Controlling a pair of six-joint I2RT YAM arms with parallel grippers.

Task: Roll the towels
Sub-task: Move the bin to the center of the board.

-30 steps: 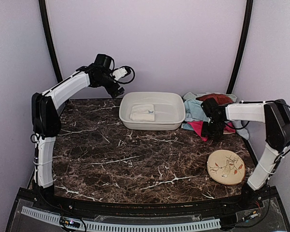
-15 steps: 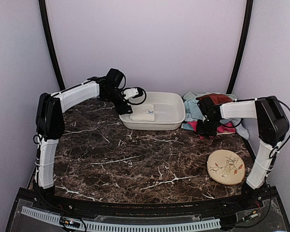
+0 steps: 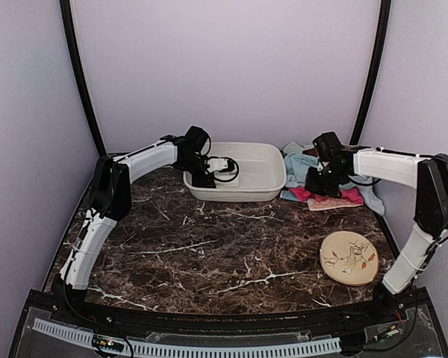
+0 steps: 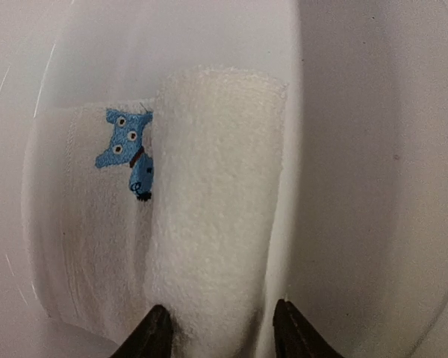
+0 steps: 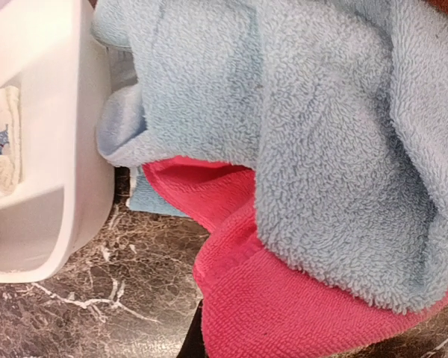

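Two arms reach to the back of the dark marbled surface (image 3: 209, 253), as seen from above. The left hand (image 3: 221, 170) is down inside the white basin (image 3: 272, 160) at twelve o'clock. The right hand (image 3: 321, 190) hangs over a heap of towels at two o'clock, where a pink towel (image 3: 349, 196) pokes out beneath a light blue towel (image 3: 293, 165). A round leaf-patterned disc (image 3: 349, 257) sits alone at four o'clock, well apart from both.

From the left wrist, a cream towel (image 4: 216, 201) lies rolled in the basin, its small blue mark (image 4: 131, 153) showing at ten o'clock of the roll. The two fingers (image 4: 153, 335) stand either side of the roll's near end, against its flanks. Whether they truly pinch it or only bracket it I cannot tell. If they squeeze just that end and lift, I'd expect the far end to sag and the roll to loosen.

From the right wrist, the light blue towel fills the upper frame, draped over the pink towel, with the basin's corner at nine o'clock. Only one dark finger shows, at six o'clock, beside the pink hem. That hand is clenched tight, but I cannot make out whether any cloth is caught in it. Should it pull on the pink towel, the light blue towel on top would likely drag along, and the heap could slump against the basin or off the surface's edge.
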